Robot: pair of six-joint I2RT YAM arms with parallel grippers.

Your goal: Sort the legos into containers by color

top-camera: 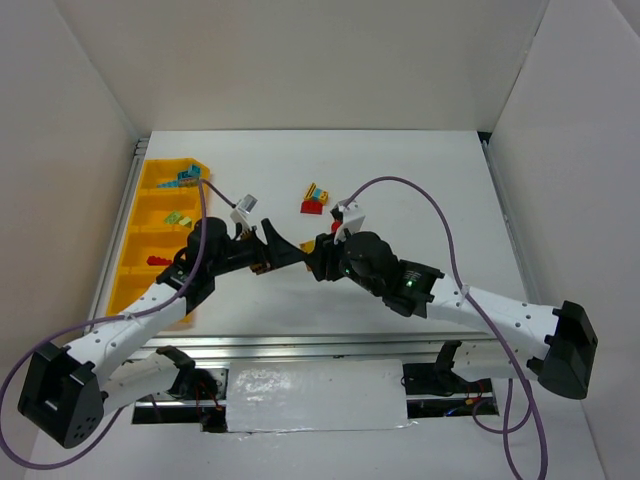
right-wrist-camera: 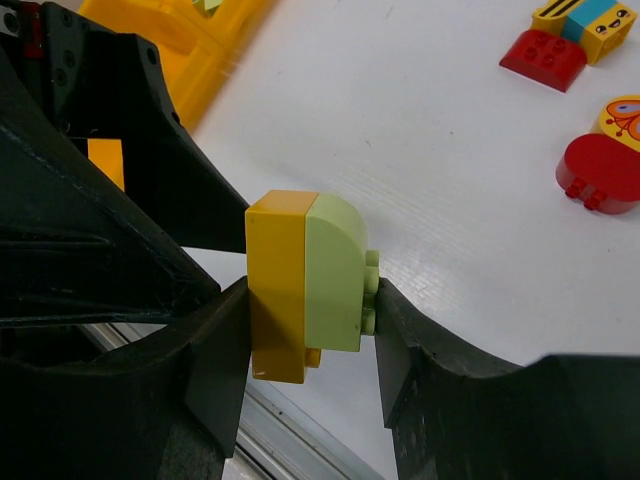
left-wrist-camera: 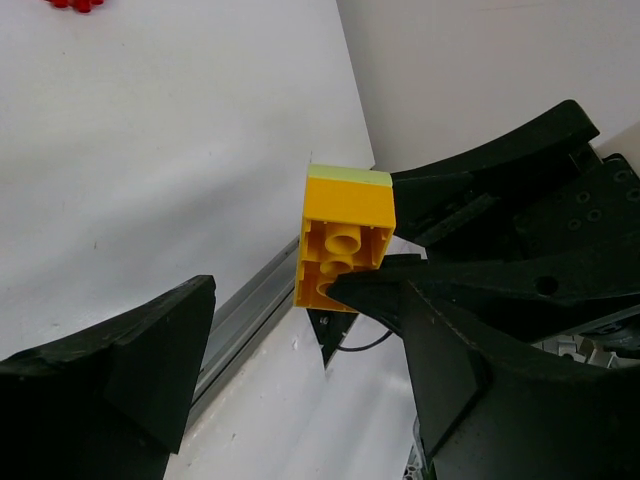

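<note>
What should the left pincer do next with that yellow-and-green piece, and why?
Probably close the left pincer on the yellow brick: its jaws stand open around it, while the right pincer holds the clump, so the colours can be pulled apart.

A: Any writing, brand or number to read here?
B: None; no letters or digits show anywhere.
A: Any printed marks?
B: Only pictures, far right on the table: dark eye-like dots on the small yellow-and-teal plastic brick [right-wrist-camera: 590, 20], and an orange drawing on the rounded yellow plastic brick [right-wrist-camera: 622, 118] just nearer.
</note>
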